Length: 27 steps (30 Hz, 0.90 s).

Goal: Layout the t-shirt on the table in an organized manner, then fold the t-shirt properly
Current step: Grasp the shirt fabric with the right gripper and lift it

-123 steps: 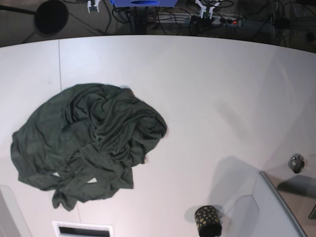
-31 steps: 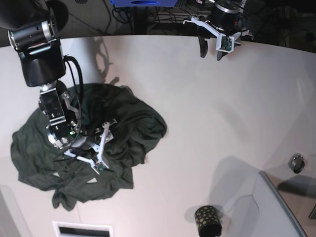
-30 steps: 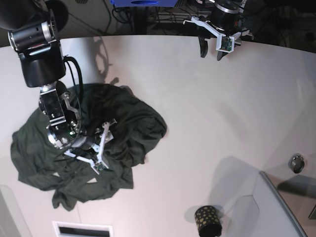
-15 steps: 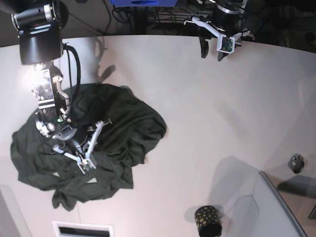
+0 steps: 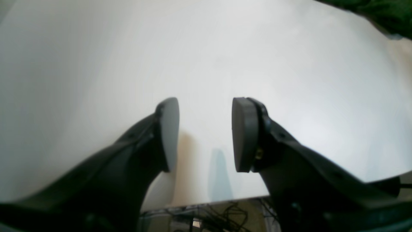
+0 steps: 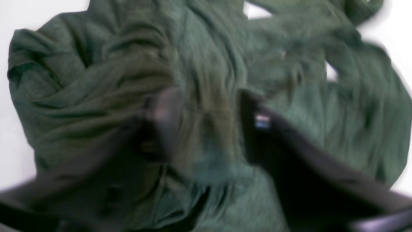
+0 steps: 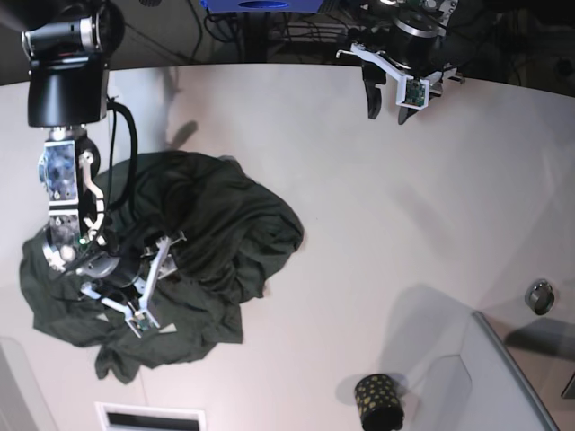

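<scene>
The dark green t-shirt of thin jersey cloth (image 7: 171, 251) lies crumpled in a rumpled heap on the smooth white tabletop (image 7: 377, 206), directly under and around the right pincer (image 7: 148, 283), with no sleeve, collar or hem that can be told apart in the mound. It looks light, limp and easily dragged, so it should follow a pull readily but will sag and bunch instead of holding any shape; a firm pinch on an outer edge, such as the loose flap trailing at the near side of the heap below the right pincer, seems a better hold than the thick knot of folds in the middle. In the blurred right wrist view the right pincer's jaws stand spread over the folds, and whether they touch the cloth I cannot tell. The left pincer (image 5: 205, 133) hovers well apart from the shirt above bare tabletop, jaws parted and pinching nothing.
</scene>
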Available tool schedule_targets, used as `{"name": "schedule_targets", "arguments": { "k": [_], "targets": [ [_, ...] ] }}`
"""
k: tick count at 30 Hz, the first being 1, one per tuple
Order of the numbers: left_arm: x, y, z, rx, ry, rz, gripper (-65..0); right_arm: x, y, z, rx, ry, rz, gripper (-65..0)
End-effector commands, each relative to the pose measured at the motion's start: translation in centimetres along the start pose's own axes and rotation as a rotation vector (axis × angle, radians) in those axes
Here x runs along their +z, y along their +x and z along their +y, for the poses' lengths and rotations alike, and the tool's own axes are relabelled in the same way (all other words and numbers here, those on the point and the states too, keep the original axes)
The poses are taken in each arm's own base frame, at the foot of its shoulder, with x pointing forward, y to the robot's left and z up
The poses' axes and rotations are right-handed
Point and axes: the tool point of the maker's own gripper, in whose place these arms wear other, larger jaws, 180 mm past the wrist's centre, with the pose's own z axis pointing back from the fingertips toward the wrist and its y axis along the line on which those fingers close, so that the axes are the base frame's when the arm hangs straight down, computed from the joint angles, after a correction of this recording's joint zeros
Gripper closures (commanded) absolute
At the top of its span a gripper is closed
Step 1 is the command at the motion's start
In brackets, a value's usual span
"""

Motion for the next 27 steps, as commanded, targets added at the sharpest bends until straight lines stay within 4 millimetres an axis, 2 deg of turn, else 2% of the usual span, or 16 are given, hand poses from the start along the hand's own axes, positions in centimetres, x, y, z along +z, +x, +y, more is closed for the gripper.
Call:
{"name": "schedule_targets", "arguments": {
  "k": [1,2,3,6,8,11,13,17,22,27],
  "targets": [
    [0.2,0.7,0.1,0.000,0.004,-0.032,-25.0,-0.2,0.9,-0.5,0.013,0.010,-0.013,-40.7],
    [0.3,0.6,0.1,0.000,0.004,-0.030,-25.0,-0.6,0.8,-0.6,0.012,0.022,-0.002,-44.9],
    [0.3,0.6,0.1,0.000,0.004,-0.030,-25.0,-1.0,0.9,-0.4,0.003,0.033,0.002,-46.4],
    [0.3,0.6,0.1,0.000,0.004,-0.030,-25.0,-1.7,0.4,0.1,-0.013,0.055,0.024,-44.9],
    [0.3,0.6,0.1,0.000,0.004,-0.030,-25.0,-2.3,0.4,1.4,-0.028,0.085,0.028,-43.8],
    [0.3,0.7,0.0,0.002,0.004,-0.030,-25.0,-3.1,1.3,2.5,-0.048,0.113,0.003,-43.8],
    [0.3,0.7,0.0,0.002,0.004,-0.030,-25.0,-3.6,2.0,2.4,-0.057,0.122,-0.005,-43.8],
    [0.4,0.5,0.0,0.001,0.003,-0.026,-25.0,-4.3,1.8,2.3,-0.070,0.134,0.010,-43.2],
    [0.4,0.4,-0.1,0.004,0.001,-0.024,-25.0,-4.3,2.5,1.7,-0.070,0.127,0.004,-38.9],
    [0.5,0.4,-0.1,0.004,0.001,-0.023,-25.0,-5.1,1.2,2.0,-0.090,0.149,0.055,-38.4]
  ]
}}
